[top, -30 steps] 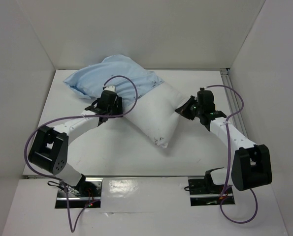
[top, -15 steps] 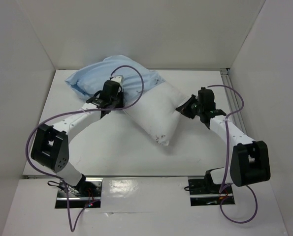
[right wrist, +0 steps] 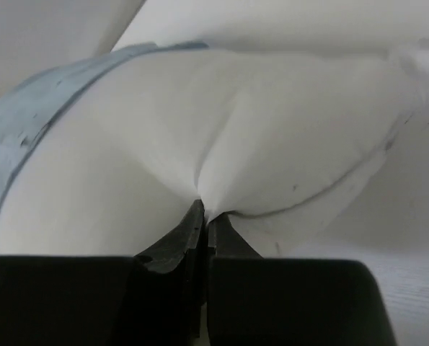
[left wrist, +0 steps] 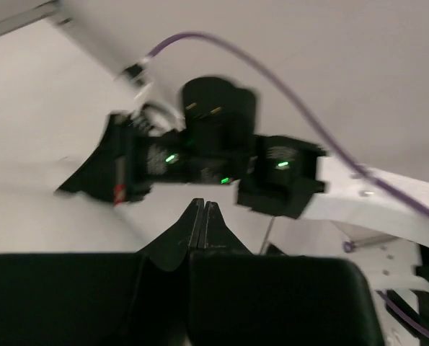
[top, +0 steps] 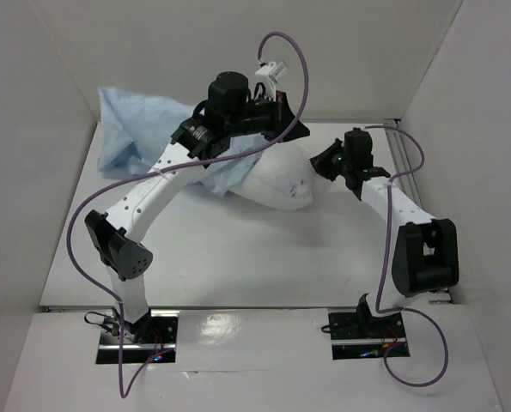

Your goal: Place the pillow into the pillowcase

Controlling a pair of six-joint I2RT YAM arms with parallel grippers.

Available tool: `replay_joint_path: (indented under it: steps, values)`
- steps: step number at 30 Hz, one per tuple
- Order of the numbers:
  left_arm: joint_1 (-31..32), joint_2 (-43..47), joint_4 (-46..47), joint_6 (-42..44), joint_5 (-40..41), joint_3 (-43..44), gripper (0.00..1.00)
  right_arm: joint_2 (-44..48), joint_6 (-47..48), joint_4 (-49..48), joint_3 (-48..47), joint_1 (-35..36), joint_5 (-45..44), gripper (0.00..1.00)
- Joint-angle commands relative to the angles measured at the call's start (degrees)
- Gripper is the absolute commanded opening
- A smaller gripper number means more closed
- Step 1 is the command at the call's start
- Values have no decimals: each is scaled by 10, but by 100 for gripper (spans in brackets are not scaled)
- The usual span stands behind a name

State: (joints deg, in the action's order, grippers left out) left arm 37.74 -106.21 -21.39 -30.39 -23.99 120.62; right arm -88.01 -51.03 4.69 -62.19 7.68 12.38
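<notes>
Clamping right gripper [right wrist: 203,213] on pillow [top: 281,182] fabric; left gripper [left wrist: 202,209] hovering raised, fingers together, empty. Pillowcase [top: 139,129] covering left part only; right end showing bare, insertion partway.

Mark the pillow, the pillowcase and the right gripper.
pillow [top: 281,184]: top view, bare white middle.
pillowcase [top: 139,133]: top view, blue left part.
right gripper [right wrist: 204,215]: right wrist view, between fingertips shut on the pillow.

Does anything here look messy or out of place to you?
Yes. The pillowcase is bunched crookedly in the far left corner, covering only one end of the pillow. The left gripper is shut on nothing, while the right gripper pinches the pillow.
</notes>
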Motion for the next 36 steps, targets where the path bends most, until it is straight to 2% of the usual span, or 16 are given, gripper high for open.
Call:
replay_joint_path:
  steps: [1,4,10,11,12,13,14,16,17,18,19,24,26,29,31,36]
  values:
    - [-23,3,32,-41,-113,14,0,22,-2,-66,19,19,41,0]
    - [-41,30,27,-46,-127,-29,0,63,29,-34,57,19,41,0]
    - [-46,113,-40,-13,-82,-105,0,172,140,115,83,19,62,0]
    - [-46,132,-52,-12,-69,-114,0,180,155,140,83,19,62,5]
    - [-46,141,-91,3,-30,-130,0,191,189,190,78,19,62,41]
    - [-46,151,-113,12,-4,-138,0,191,207,217,66,14,53,63]
    - [-39,165,-134,19,29,-150,10,201,221,244,59,14,35,79]
    - [-14,221,-176,30,156,-206,31,224,252,316,44,14,10,95]
    - [-3,243,-184,30,196,-233,47,235,258,331,37,14,-3,98]
    - [19,284,-189,24,255,-289,76,257,266,355,37,14,-28,100]
    - [26,299,-190,16,270,-314,79,265,266,368,37,14,-37,100]
    - [74,348,-233,-45,376,-402,78,291,276,422,38,14,-33,100]
    - [74,342,-239,-50,382,-383,74,310,282,417,65,14,-3,100]
    - [98,325,-270,-56,382,-376,71,321,305,400,102,14,112,100]
    - [147,325,-284,-84,416,-425,71,321,312,400,119,21,156,100]
    - [228,337,-260,-148,417,-517,68,309,344,400,142,36,179,100]
